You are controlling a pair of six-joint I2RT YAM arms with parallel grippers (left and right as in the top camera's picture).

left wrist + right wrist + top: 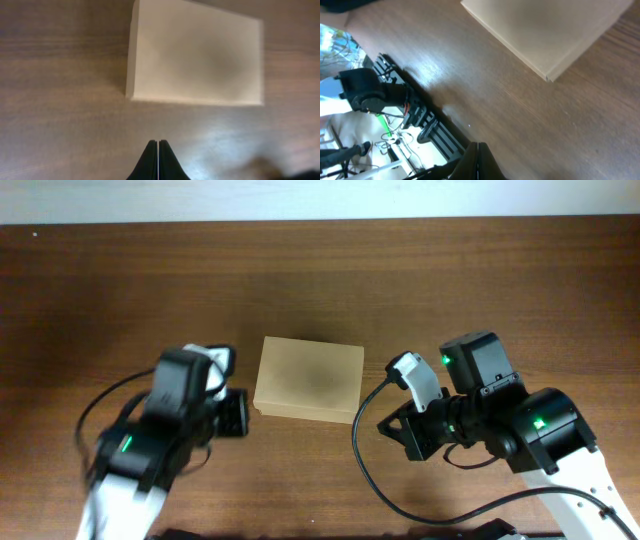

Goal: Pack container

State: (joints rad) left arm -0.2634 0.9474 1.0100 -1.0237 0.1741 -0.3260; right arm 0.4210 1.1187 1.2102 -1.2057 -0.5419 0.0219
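Table (420, 280): dark brown wood-grain top, smooth w/ a soft sheen, fills nearly the whole overhead view. Right arm (560, 450): bulky black housings w/ small green lights (540, 422), white lower link, thin black cable (357, 450) curving off it over the wood. Left arm (150, 440): same black-and-white build, motion-blurred in the overhead view. Container (309, 379): plain tan cardboard box, flat rect. shape, matte surface, crisp edges, lid flap lying down flat, faint darker smudge on the top face. It sits on the table near ctr, btwn the two arms, touching neither. Left gripper (158, 145): two black tapered fingers pressed together to a point, nothing btwn them, over bare wood just short of the box's long side. Right gripper (478, 146): dark fingers likewise closed tip to tip, empty, over bare table; the box corner sits well off toward the upper right of that wrist view.
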